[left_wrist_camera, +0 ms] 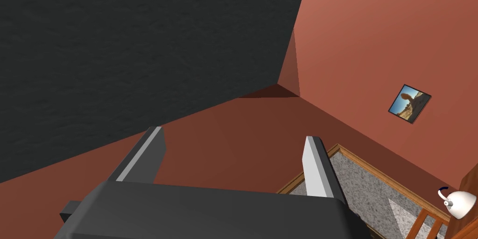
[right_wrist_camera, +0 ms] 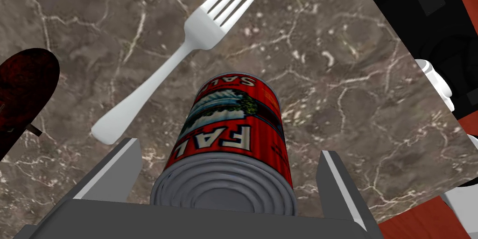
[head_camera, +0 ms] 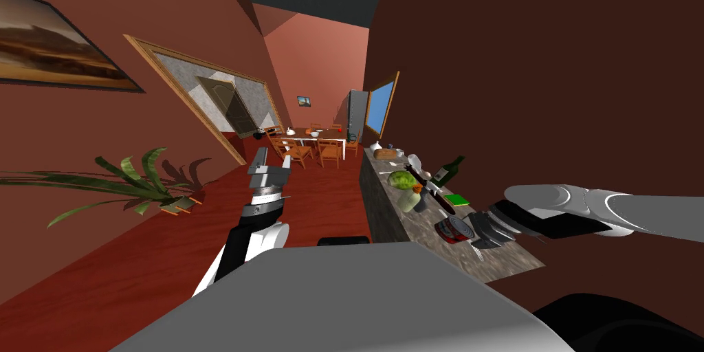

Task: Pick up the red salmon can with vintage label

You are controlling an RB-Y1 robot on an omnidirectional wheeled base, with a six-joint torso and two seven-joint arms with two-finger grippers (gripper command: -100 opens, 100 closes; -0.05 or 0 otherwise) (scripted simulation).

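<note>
A red salmon can (right_wrist_camera: 233, 133) with an old-style label and a ribbed grey lid stands on the brown marbled counter (right_wrist_camera: 326, 87). My right gripper (right_wrist_camera: 231, 168) is open right above it, one finger on each side, neither touching. From the head, the can (head_camera: 454, 229) sits near the counter's (head_camera: 509, 262) front end, with my right gripper (head_camera: 478, 231) against it. My left gripper (head_camera: 262, 161) is raised over the floor, open and empty, and its fingers (left_wrist_camera: 317, 166) stand wide apart.
A white fork (right_wrist_camera: 186, 49) lies beside the can. A dark red rounded thing (right_wrist_camera: 23, 91) sits beyond the fork. Farther along the counter stand a cabbage (head_camera: 401, 179), a small bottle (head_camera: 411, 199), a green bottle (head_camera: 447, 170) and a green book (head_camera: 456, 199). A potted plant (head_camera: 137, 183) stands left.
</note>
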